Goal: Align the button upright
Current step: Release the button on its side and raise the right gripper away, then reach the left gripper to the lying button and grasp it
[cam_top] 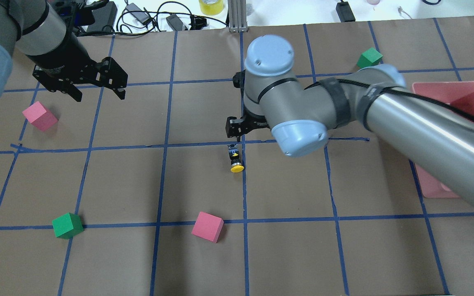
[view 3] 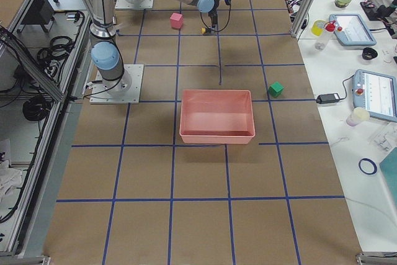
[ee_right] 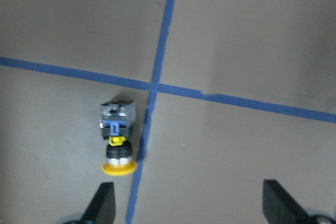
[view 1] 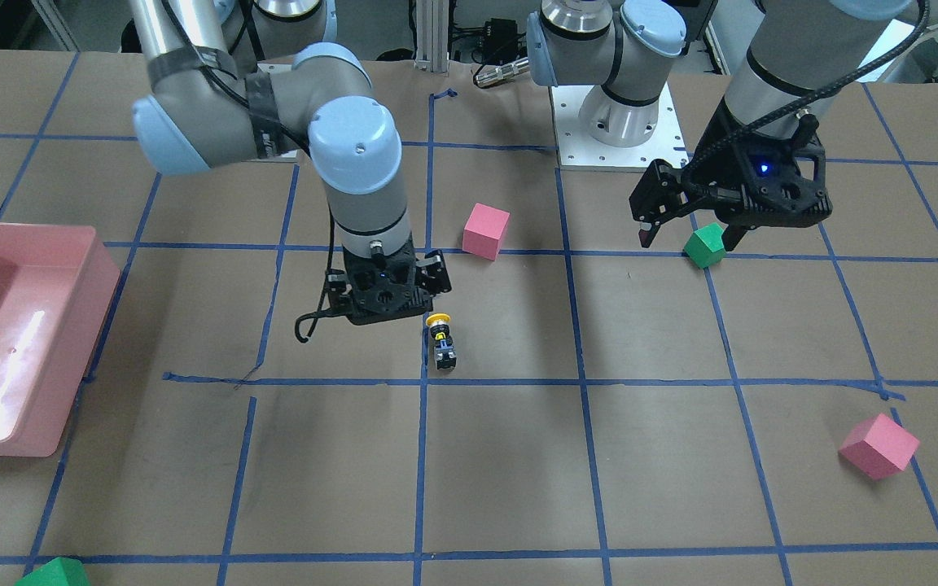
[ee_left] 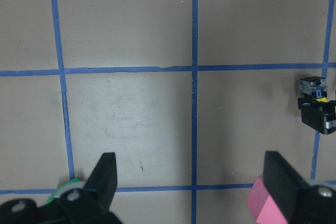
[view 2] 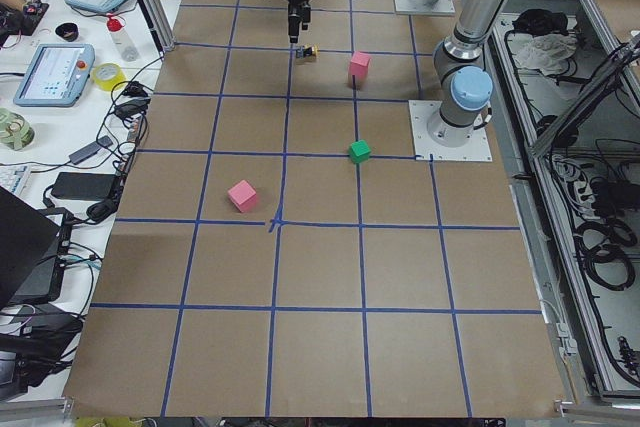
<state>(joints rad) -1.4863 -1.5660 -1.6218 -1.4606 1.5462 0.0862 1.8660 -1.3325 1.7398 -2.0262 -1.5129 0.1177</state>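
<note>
The button (view 1: 441, 342) lies on its side on the brown table, yellow cap toward the robot and grey base away, beside a blue tape line. It also shows in the overhead view (cam_top: 235, 160) and the right wrist view (ee_right: 118, 142). My right gripper (ee_right: 189, 208) is open and empty, moving fast well above the table near the button; in the wrist view the button lies ahead of the left finger (ee_right: 102, 203). The gripper also shows in the overhead view (cam_top: 237, 137). My left gripper (cam_top: 99, 95) is open and empty, raised far off to the left; its open jaws show in the left wrist view (ee_left: 191, 182).
A pink cube (cam_top: 207, 226) and a green cube (cam_top: 67, 225) sit nearer the robot. Another pink cube (cam_top: 39, 116) lies at the left, another green cube (cam_top: 369, 57) at the far right. A pink bin (cam_top: 455, 88) stands at the right edge under the right arm.
</note>
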